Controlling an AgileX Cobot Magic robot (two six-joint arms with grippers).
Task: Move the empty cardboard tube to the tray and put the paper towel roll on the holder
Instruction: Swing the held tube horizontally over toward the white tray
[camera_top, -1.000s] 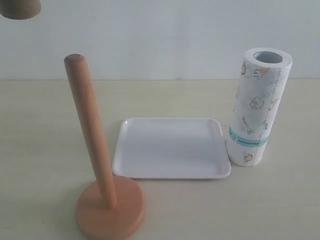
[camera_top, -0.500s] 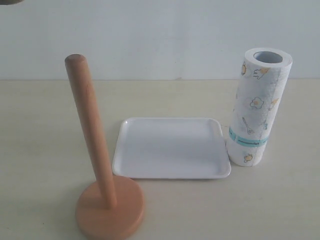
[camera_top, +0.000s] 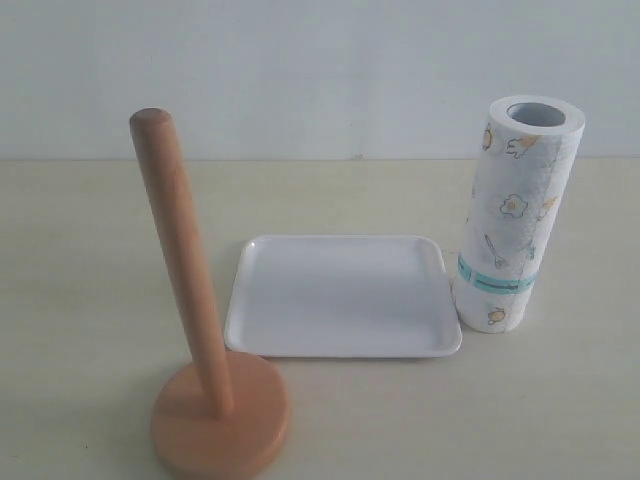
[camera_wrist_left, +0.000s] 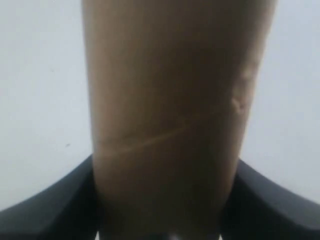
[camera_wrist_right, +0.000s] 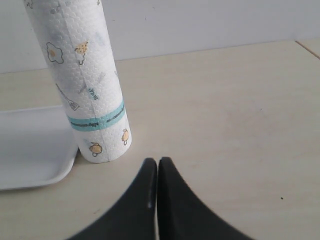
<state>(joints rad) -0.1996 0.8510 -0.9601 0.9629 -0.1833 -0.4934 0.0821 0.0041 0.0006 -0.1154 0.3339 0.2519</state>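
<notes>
In the left wrist view the brown empty cardboard tube (camera_wrist_left: 170, 100) fills the middle, and my left gripper (camera_wrist_left: 162, 220) is shut on it, a black finger on each side. Tube and left gripper are out of the exterior view. The wooden holder (camera_top: 190, 300) stands bare at the front left, its post leaning slightly. Behind it to the right lies the white tray (camera_top: 340, 295), with nothing in it. The paper towel roll (camera_top: 515, 215) stands upright at the tray's right edge. My right gripper (camera_wrist_right: 157, 162) is shut and holds nothing, low over the table, a short way from the roll (camera_wrist_right: 82, 80).
A pale wall rises behind the beige table (camera_top: 80, 260). The tray's corner (camera_wrist_right: 35, 150) shows beside the roll in the right wrist view.
The brown tube's end, seen at the exterior view's top left one second ago, has risen out of that view. Nothing else has moved.
</notes>
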